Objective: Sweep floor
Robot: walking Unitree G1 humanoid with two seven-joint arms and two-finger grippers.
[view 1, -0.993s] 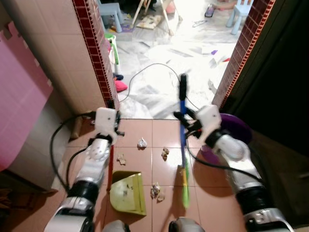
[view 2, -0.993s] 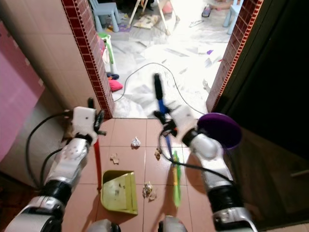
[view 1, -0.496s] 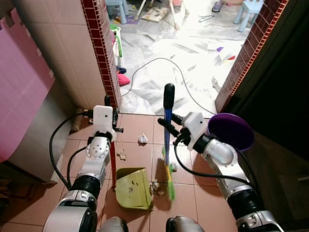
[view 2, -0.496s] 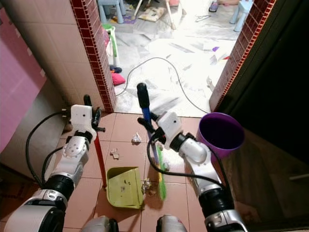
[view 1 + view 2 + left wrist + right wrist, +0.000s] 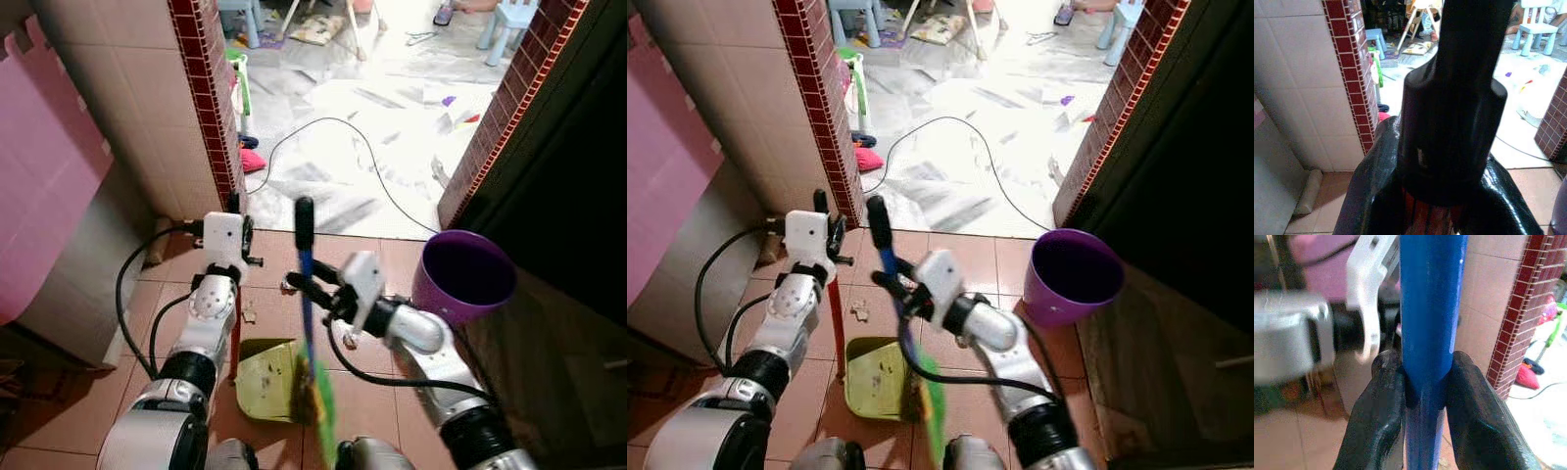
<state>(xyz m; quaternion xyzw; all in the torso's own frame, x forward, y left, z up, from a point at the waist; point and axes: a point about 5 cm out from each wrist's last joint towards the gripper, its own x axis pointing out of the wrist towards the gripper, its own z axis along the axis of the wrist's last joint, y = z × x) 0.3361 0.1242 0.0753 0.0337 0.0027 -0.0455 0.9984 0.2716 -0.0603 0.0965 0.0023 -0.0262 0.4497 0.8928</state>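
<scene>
My right gripper (image 5: 310,285) is shut on the blue handle of the broom (image 5: 305,253), just under its black grip. The wrist view shows both fingers (image 5: 1376,407) pressed against the blue shaft. The green bristles (image 5: 317,399) rest at the open edge of the yellow-green dustpan (image 5: 263,378) on the orange tiles. My left gripper (image 5: 237,217) is shut on the top of the dustpan's upright red handle (image 5: 235,331), whose black cap (image 5: 1452,117) shows between the fingers. A paper scrap (image 5: 859,311) lies just left of the broom.
A purple bucket (image 5: 462,278) stands to the right, beside a dark doorway. A tiled wall with a red brick edge (image 5: 209,117) rises at the left. A black cable (image 5: 333,137) loops over the white floor ahead, where toys and small chairs lie farther off.
My right gripper has carried the broom to the left, and its bristles now sit at the dustpan's mouth. The scraps that lay beside the pan are no longer all visible. My left gripper still holds the handle.
</scene>
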